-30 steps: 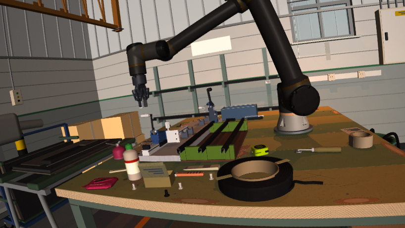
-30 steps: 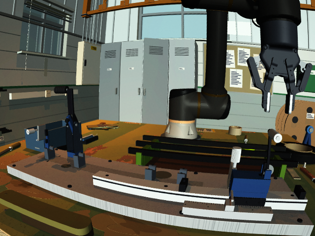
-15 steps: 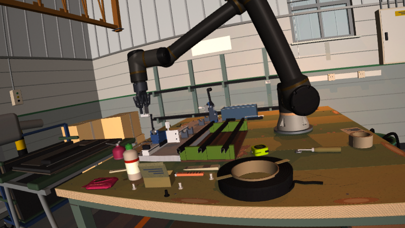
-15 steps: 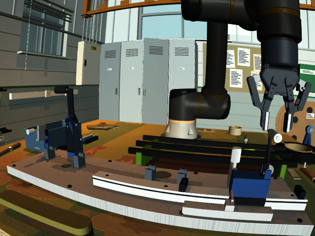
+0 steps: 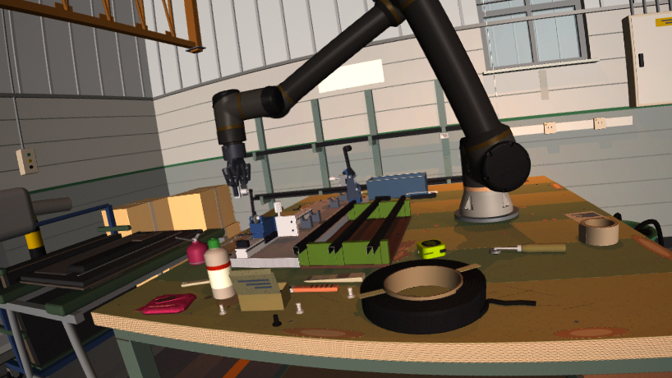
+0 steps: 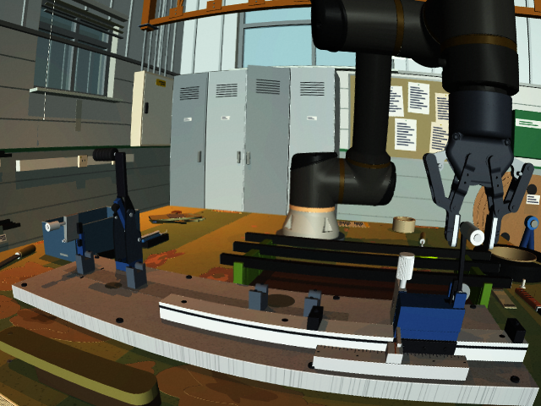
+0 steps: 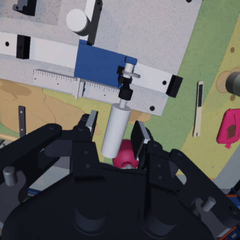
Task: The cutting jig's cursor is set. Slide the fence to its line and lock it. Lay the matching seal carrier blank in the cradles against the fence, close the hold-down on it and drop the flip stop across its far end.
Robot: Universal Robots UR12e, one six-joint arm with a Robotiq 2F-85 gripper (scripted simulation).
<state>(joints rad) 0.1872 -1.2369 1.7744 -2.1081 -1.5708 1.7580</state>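
The white grip of the fence's lock lever (image 6: 472,235) (image 7: 116,130) stands between the fingers of my gripper (image 6: 473,230) (image 7: 113,127) (image 5: 240,187). The gripper is open and holds nothing. The lever rises on a thin black stem from the blue fence block (image 6: 430,317) (image 7: 100,65) (image 5: 263,228). The fence sits on the white rail (image 6: 271,321) near the jig's right end, above the scale (image 7: 75,86). A white knurled knob (image 6: 406,263) stands on the fence. The hold-down clamp (image 6: 124,218) (image 5: 350,176) stands upright at the jig's far end. Three black carrier blanks (image 5: 357,225) lie in a green rack (image 5: 347,251).
Behind the jig stand grey lockers (image 6: 249,140) and the arm's base (image 6: 312,218). On the bench front lie a black strip coil (image 5: 423,296), a white bottle (image 5: 218,272), a red oiler (image 5: 196,251), a yellow tape measure (image 5: 431,248) and loose screws. Cardboard boxes (image 5: 188,211) sit left.
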